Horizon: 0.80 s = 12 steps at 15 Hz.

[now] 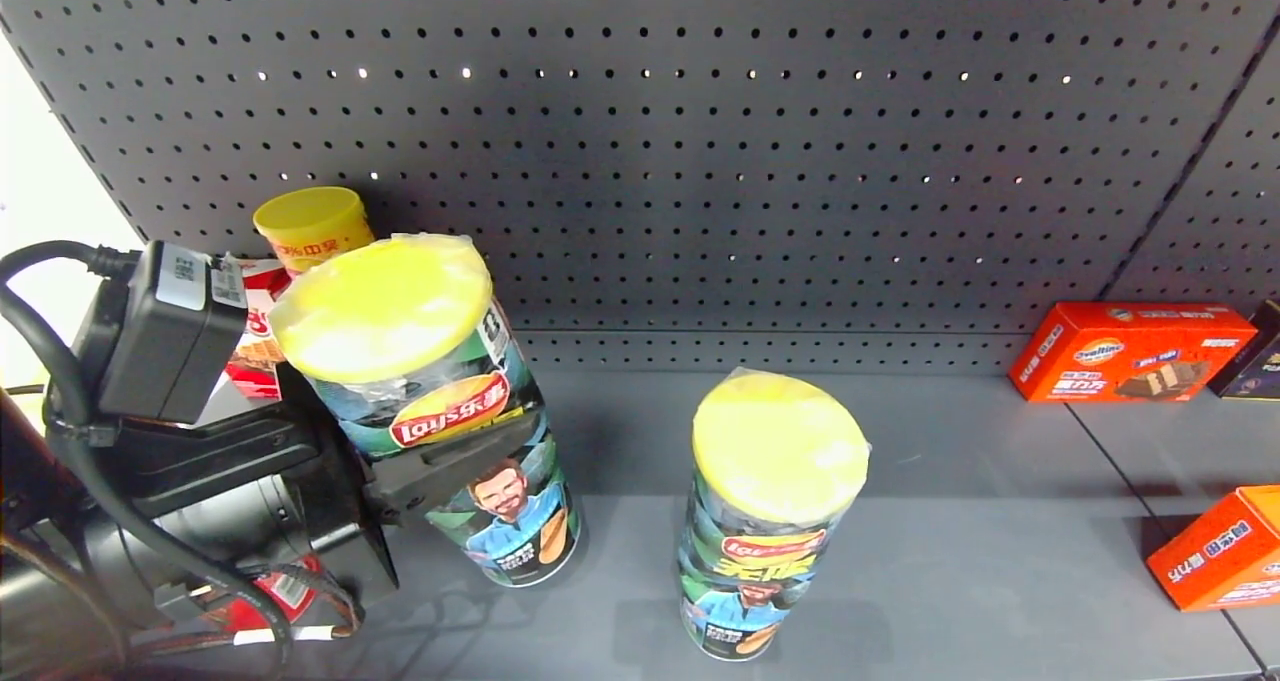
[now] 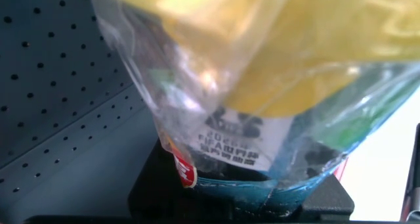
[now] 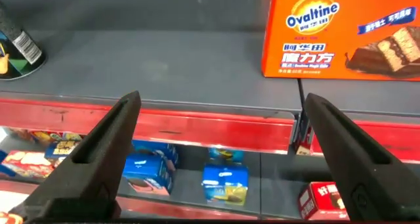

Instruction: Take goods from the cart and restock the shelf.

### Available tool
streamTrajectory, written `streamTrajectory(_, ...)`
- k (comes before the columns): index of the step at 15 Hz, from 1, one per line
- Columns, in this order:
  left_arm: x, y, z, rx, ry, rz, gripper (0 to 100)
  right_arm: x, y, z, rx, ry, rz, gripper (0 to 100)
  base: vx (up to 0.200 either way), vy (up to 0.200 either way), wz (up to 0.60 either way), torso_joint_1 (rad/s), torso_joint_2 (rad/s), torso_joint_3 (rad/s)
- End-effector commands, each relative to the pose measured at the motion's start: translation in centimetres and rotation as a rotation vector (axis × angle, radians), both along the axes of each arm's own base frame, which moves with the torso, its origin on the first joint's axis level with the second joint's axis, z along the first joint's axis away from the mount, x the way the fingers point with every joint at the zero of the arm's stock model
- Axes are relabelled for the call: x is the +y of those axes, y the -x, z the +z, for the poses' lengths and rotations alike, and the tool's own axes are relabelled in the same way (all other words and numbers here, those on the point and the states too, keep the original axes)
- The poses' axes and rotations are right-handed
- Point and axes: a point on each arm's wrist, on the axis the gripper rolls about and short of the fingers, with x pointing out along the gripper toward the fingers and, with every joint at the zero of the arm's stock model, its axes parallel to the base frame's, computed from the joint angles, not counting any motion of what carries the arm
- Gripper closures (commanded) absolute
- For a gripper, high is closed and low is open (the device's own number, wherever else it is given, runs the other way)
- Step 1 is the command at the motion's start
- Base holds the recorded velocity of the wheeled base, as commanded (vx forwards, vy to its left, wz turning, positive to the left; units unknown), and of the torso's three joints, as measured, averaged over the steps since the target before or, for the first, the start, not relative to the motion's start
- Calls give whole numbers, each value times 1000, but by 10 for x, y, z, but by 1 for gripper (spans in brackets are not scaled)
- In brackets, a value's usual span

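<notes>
Presently, item one: my left gripper (image 1: 450,466), fingers clamped around the mid-body of a yellow-lidded potato chip canister (image 1: 420,381), held tilted with its lid toward my left and its base low over the grey shelf (image 1: 950,561); contact there I cannot tell. Hazards: letting go at this lean would likely topple it to my left, away from the upright second canister (image 1: 770,511); its loose plastic wrap may slip; a backward swing would meet the yellow cup (image 1: 312,223) and red box (image 1: 255,346) close behind. Room: open shelf between the canisters and rightward to the orange boxes (image 1: 1220,551); the pegboard panel (image 1: 700,161) bounds the rear. Item two: my right gripper (image 3: 222,102), fingers spread and empty, before the red front rail (image 3: 197,122).
</notes>
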Motion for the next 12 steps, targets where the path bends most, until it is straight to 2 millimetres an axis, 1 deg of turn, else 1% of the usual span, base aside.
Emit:
streamTrajectory(1, -1, 1, 0, -3, 0, -7, 100, 0, 1, 0, -11, 3, 2, 0, 0, 0, 0, 0, 0, 0)
streamTrajectory(4, -2, 2, 0, -2, 0, -11, 100, 0, 1, 0, -11, 5, 4, 0, 0, 0, 0, 0, 0, 0)
streamTrajectory(8, -2, 1, 0, -4, -3, 10, 100, -2, 0, -1, -16, 73, -91, 0, 0, 0, 0, 0, 0, 0)
streamTrajectory(12, -1, 1, -1, -2, -4, 12, 100, -7, 0, -1, -32, 67, -311, 0, 0, 0, 0, 0, 0, 0)
